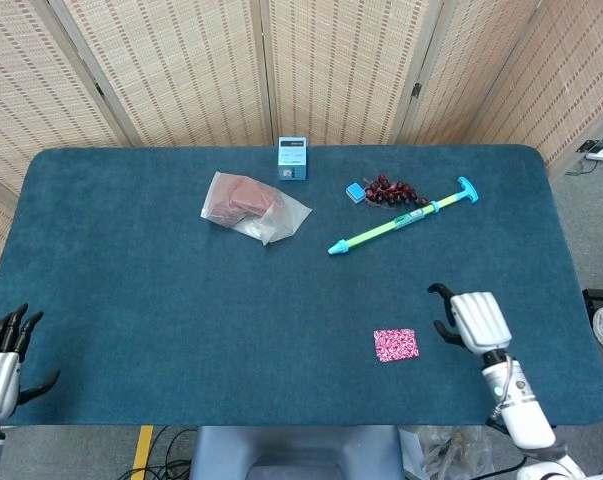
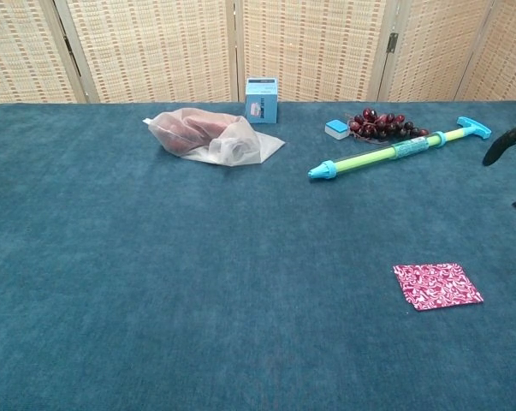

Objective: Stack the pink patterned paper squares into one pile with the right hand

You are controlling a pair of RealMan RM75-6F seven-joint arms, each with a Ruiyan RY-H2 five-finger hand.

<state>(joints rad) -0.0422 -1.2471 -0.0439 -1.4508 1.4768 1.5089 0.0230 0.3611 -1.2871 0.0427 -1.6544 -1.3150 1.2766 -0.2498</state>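
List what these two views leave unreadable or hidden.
- Pink paper pile: number of squares, both views; they lie flat, edges too fine.
- Right robot hand: chest view's right edge cuts off all but dark fingertips.
- Left robot hand: absent from chest view.
- Blue box: label too small.

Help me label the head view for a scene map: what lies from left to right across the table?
Left robot hand → plastic bag → blue box → pink paper → right robot hand. The grapes and green water pump overlap in span, so I leave them out.
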